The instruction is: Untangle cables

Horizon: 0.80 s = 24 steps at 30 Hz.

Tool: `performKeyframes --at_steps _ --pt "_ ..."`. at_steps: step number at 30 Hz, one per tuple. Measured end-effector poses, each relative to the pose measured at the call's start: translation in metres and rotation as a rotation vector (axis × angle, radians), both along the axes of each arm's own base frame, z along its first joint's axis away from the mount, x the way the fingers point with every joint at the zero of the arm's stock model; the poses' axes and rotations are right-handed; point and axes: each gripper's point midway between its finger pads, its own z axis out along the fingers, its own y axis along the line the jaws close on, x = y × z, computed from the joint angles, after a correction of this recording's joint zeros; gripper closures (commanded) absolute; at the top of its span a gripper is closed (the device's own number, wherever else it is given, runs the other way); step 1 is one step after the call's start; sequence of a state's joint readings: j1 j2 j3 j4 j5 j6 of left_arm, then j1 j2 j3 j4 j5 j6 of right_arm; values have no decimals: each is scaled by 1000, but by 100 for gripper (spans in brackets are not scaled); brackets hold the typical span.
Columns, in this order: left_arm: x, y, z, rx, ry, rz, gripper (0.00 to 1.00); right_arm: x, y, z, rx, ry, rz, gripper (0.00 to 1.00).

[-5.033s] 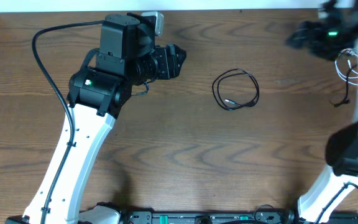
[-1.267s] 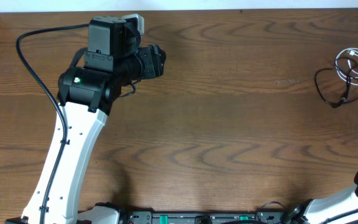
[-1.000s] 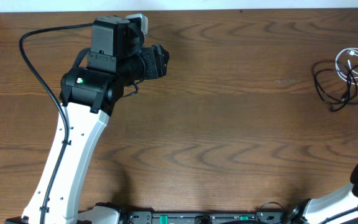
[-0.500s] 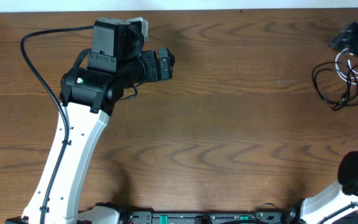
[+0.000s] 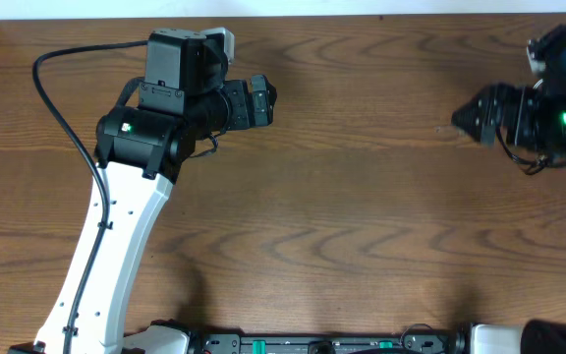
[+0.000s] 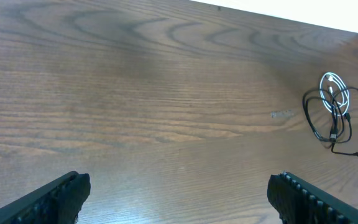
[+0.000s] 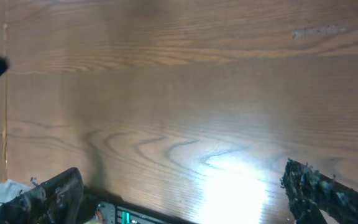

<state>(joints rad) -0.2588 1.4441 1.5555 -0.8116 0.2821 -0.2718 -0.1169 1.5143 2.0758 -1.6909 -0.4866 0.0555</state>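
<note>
The white cable (image 6: 334,92) lies as a small coil at the far right of the table in the left wrist view. The black cable (image 6: 333,134) loops across and below it, so the two overlap. In the overhead view my right arm covers them; only bits of the black and white cables show around it. My right gripper (image 5: 463,117) is open and empty, pointing left, just left of the cables. It also shows open in the right wrist view (image 7: 182,193) over bare wood. My left gripper (image 5: 266,103) is open and empty far to the left, with its fingers wide apart in the left wrist view (image 6: 179,198).
The table is dark wood with a white wall along its far edge (image 5: 362,8). A black rail with electronics (image 5: 312,344) runs along the near edge. The left arm's thick black wire (image 5: 55,98) arcs over the left side.
My right arm has swung in from the right edge and now sits over the cables, gripper pointing left. A black cable moved to the far right over the earlier frames. The left arm has barely moved.
</note>
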Motion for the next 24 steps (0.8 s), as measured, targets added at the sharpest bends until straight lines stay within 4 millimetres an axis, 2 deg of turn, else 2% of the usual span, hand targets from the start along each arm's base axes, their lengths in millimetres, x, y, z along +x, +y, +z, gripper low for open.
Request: performKeyframes --at_steps 3,24 --pt "0 0 0 0 0 0 3 -8 2 7 1 -23 5 1" --pt "0 0 0 0 0 0 3 -14 0 12 -117 -132 157 1"
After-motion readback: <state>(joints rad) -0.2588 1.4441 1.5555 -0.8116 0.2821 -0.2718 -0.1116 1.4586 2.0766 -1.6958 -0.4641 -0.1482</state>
